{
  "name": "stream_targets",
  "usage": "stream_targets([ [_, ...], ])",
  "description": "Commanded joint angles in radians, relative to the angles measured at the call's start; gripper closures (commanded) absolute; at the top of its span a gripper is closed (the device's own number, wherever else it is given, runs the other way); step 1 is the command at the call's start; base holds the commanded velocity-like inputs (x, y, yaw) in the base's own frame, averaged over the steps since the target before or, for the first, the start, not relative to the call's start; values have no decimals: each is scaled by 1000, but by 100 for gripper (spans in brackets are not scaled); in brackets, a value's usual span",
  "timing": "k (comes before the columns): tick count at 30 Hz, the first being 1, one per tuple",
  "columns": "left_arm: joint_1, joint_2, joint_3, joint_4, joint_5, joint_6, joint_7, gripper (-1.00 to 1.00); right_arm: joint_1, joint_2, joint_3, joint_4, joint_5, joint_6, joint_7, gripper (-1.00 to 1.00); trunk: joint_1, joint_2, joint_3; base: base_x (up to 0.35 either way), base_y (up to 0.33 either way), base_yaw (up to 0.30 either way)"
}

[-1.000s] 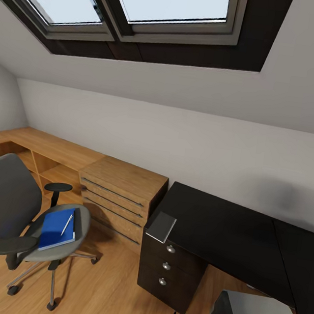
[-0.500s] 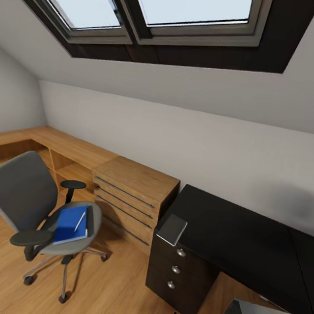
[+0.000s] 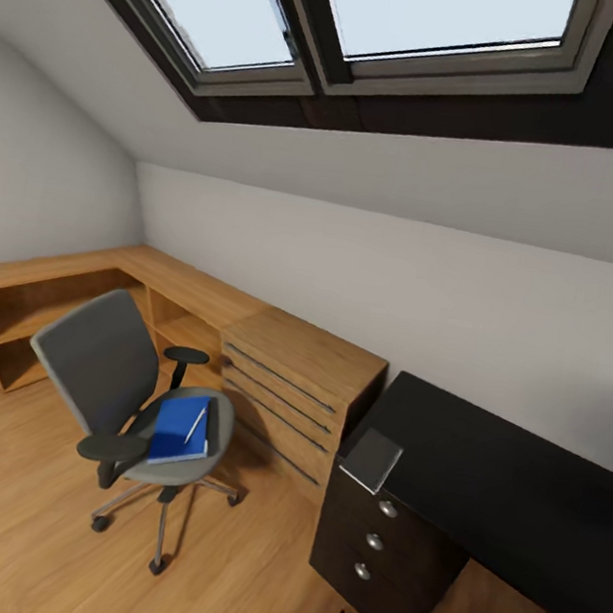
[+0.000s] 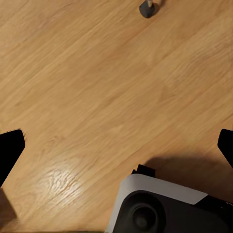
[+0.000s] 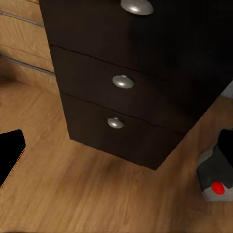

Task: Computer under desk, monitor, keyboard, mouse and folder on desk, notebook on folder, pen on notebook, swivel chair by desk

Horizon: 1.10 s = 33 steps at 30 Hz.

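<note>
well, in the head view you look at the swivel chair (image 3: 130,399) standing on the wooden floor (image 3: 8,519), well apart from the desk (image 3: 504,497); the folder (image 3: 180,428) lies flat on its seat with the pen (image 3: 195,423) resting on top of it, and the notebook (image 3: 370,460) sits at the near corner of the desk above the drawer unit (image 3: 381,549). the light wooden chest (image 3: 295,392) stands between the chair and the desk. i judge the step in hand is driving toward the chair to fetch the folder, so you should come to the seat from its open front side, stop with the base clear of the casters, and mind that the pen may roll off if the folder is tilted. in the left wrist view the left gripper (image 4: 116,145) is spread wide and holds nothing, with bare floor under it, part of the robot's own base (image 4: 160,204) below and one chair caster (image 4: 147,8) far ahead; the folder is still well away from it. in the right wrist view the right gripper (image 5: 119,148) is also wide apart and empty, facing the drawer knobs (image 5: 123,81), with the computer (image 5: 213,177) on the floor just beside the drawer unit.
</note>
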Motion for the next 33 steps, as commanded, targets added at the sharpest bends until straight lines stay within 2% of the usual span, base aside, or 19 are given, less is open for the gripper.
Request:
stream_targets([
  [1,-1,0,-8,1,3,-2,8,-100,-1,0,9,0,-6,-3,-6,-100,0,-1,-2,0,29,276],
  [15,-1,1,-9,1,3,-2,8,-100,-1,0,8,0,-6,-3,-6,-100,0,-1,-2,56,217,276],
  [27,-1,0,-8,1,3,-30,8,-100,-1,0,8,0,-6,-3,-6,-100,0,-1,-2,223,260,276],
  [33,-1,0,-9,1,3,-39,8,-100,-1,0,9,0,-6,-3,-6,-100,0,-1,1,192,123,221],
])
